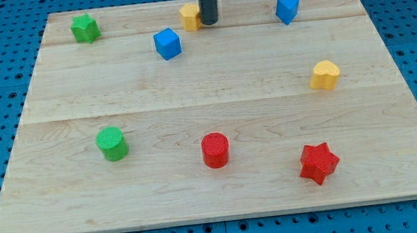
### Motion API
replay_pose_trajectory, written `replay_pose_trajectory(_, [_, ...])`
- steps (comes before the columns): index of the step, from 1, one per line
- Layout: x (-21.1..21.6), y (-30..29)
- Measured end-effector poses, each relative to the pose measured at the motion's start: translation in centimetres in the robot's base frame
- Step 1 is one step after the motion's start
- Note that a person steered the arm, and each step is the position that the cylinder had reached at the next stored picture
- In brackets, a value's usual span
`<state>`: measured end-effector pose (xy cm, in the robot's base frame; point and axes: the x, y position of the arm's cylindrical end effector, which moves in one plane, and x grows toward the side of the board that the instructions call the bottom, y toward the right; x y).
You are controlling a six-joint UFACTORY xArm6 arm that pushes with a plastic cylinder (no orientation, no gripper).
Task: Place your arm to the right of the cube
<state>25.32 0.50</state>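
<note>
The bare rod's tip, holding nothing, is sitting near the table's top edge against the yellow block, needing to be sliding gently down just right of the blue cube without nudging either.

dark rod upright near the view's top, my tip down

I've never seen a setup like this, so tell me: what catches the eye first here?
The dark rod coming down at the view's top, my tip against the right side of a yellow block, with the blue cube just lower left. Next, the red star and red cylinder near the bottom of the wooden board.
</note>
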Motion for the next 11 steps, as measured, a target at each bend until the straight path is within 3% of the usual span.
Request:
replay_pose_trajectory(1, [0.2,2.1])
replay_pose_trajectory(3, [5.5,7.0])
replay_pose_trajectory(4, [6.0,7.4])
replay_pose_trajectory(11, [5.5,8.2])
